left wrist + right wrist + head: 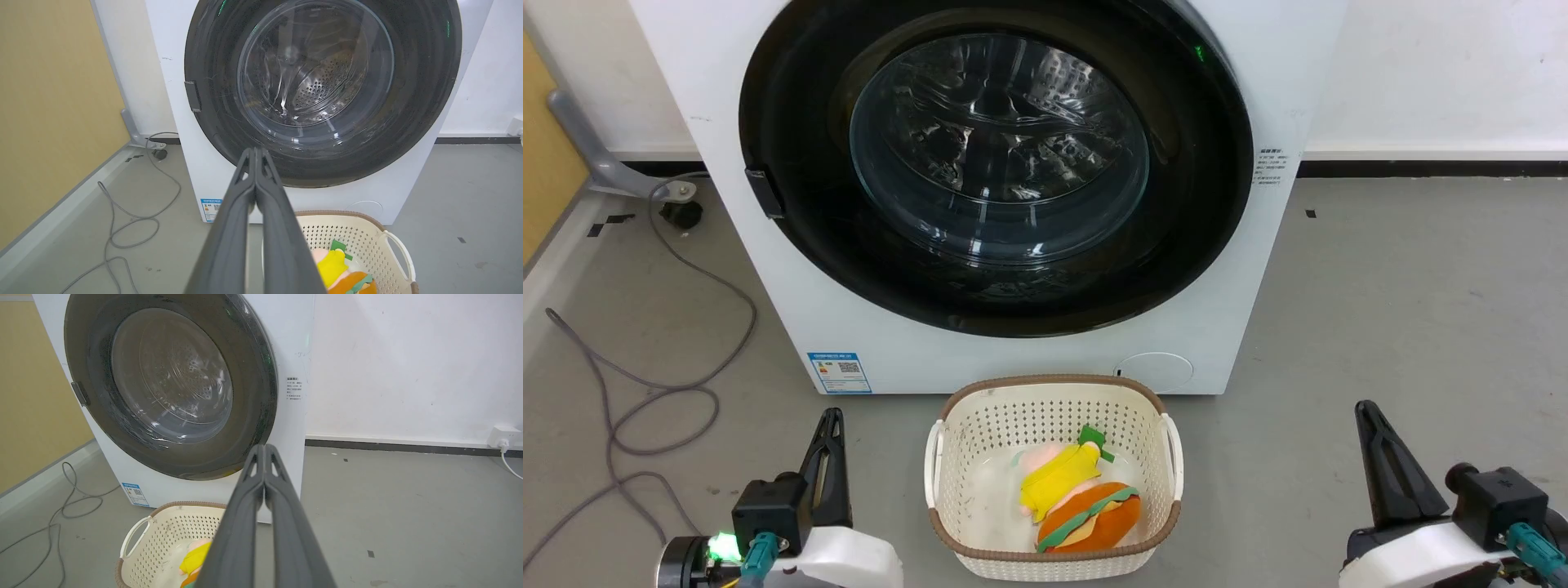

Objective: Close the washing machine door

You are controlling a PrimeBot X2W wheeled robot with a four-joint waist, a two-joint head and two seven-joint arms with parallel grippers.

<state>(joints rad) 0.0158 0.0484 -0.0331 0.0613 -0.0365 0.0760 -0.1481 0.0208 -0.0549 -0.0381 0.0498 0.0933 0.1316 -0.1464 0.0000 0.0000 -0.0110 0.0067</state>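
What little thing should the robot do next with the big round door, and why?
Probably just a gentle checking push: the glossy black-ringed glass washing machine door already looks flush against the white washer, while the shut left gripper and shut right gripper sit low beside the cream basket, touching nothing.

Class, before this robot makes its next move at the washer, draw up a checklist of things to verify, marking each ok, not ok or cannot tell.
1. Washing machine door flush against the washer front: ok.
2. Door fully clicked shut: cannot tell.
3. Left gripper shut, empty, apart from the door: ok.
4. Right gripper shut, empty, apart from the door: ok.
5. Way to roll closer to the washer: not ok, basket stands before it.
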